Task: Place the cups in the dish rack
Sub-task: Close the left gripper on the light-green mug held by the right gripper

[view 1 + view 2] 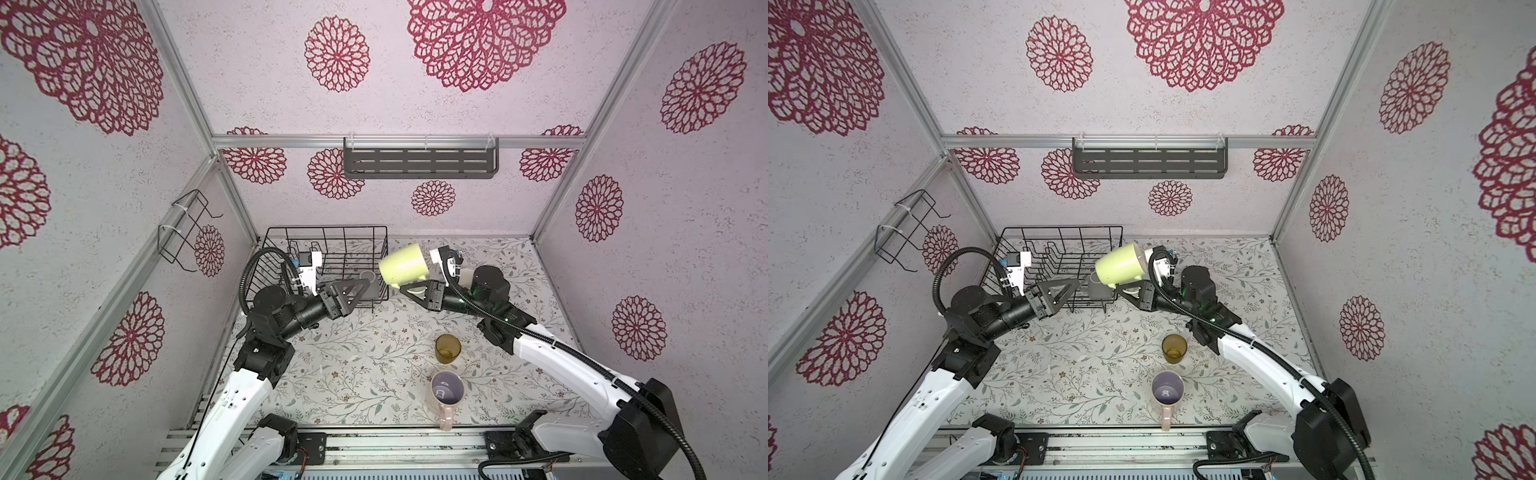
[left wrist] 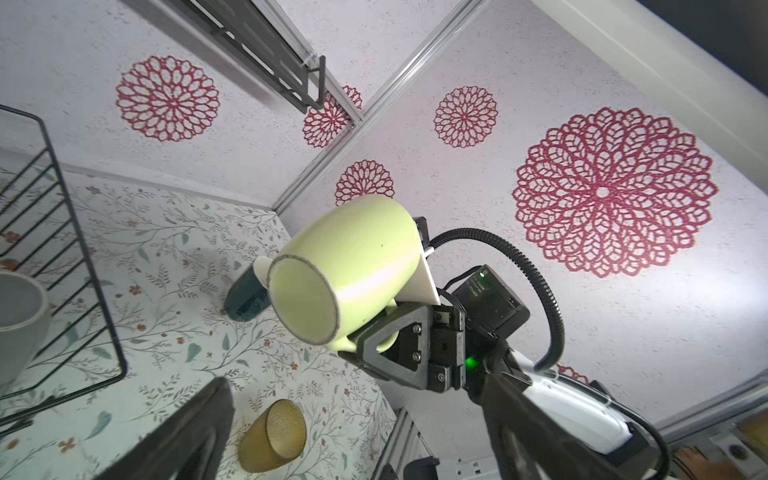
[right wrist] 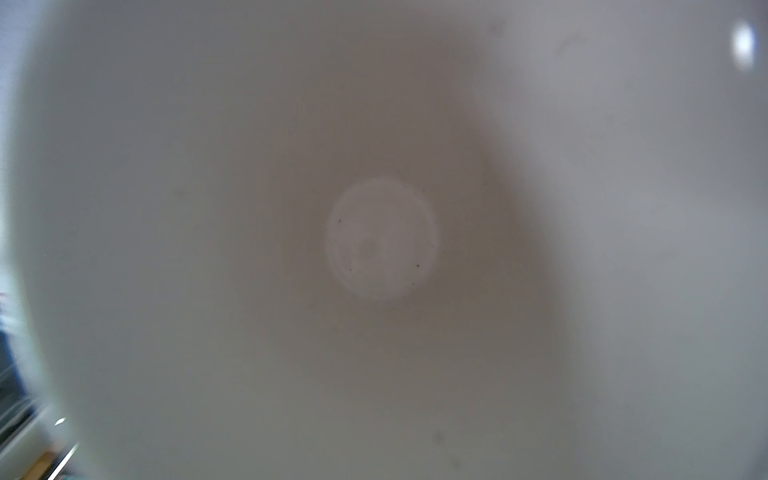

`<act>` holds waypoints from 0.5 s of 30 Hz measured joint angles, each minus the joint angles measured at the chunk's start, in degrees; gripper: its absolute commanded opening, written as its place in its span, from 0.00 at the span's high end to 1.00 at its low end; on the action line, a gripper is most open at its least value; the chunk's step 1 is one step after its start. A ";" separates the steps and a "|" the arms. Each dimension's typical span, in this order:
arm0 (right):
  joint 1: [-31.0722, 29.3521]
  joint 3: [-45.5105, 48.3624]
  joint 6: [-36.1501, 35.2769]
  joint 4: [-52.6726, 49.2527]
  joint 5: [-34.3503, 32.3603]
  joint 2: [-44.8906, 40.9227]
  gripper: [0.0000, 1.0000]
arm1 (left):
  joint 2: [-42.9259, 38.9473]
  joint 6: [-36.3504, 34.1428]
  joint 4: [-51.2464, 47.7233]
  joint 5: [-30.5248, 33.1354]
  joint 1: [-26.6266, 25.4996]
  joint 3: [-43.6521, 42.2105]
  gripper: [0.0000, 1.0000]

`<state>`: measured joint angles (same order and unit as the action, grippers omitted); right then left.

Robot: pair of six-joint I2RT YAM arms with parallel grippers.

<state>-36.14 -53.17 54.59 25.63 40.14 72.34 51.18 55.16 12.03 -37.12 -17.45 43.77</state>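
Note:
My right gripper (image 1: 415, 289) is shut on the handle of the pale yellow-green mug (image 1: 402, 264) (image 1: 1121, 262) (image 2: 345, 270). It holds the mug tilted in the air just right of the dish rack (image 1: 324, 228) (image 1: 1059, 227), base towards the rack. The mug's inside (image 3: 380, 239) fills the right wrist view. My left gripper (image 1: 360, 291) (image 2: 357, 440) is open and empty at the rack's front right corner, next to a grey mug (image 1: 1098, 287) (image 2: 16, 316) inside the rack. The amber tumbler (image 1: 448, 349) and the pink mug (image 1: 446, 390) stand on the table. A dark teal mug (image 2: 245, 299) shows behind the held mug.
A dark grey slotted shelf (image 1: 419, 160) hangs on the back wall. A small bent wire holder (image 1: 187, 228) is fixed to the left wall. The metal rail (image 1: 374, 444) runs along the table's front edge. Walls close in the table on three sides.

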 measured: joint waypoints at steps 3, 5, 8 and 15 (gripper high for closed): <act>-0.57 0.04 5.70 7.82 3.28 2.08 1.00 | 2.60 3.32 5.01 -1.84 0.07 -0.37 0.03; -1.27 -0.07 7.34 10.12 4.63 3.26 1.00 | 4.57 5.20 7.85 -2.75 0.09 -0.31 0.03; -2.71 -1.01 8.98 11.65 5.95 5.40 1.00 | 7.04 8.22 11.69 -4.00 0.11 -0.28 0.03; -4.92 -4.44 10.78 14.12 7.32 9.84 1.00 | 8.00 10.25 12.90 -3.93 0.15 -0.11 0.03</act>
<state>-41.06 -57.60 65.36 39.75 47.46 82.17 59.18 65.41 24.93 -41.06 -17.30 43.66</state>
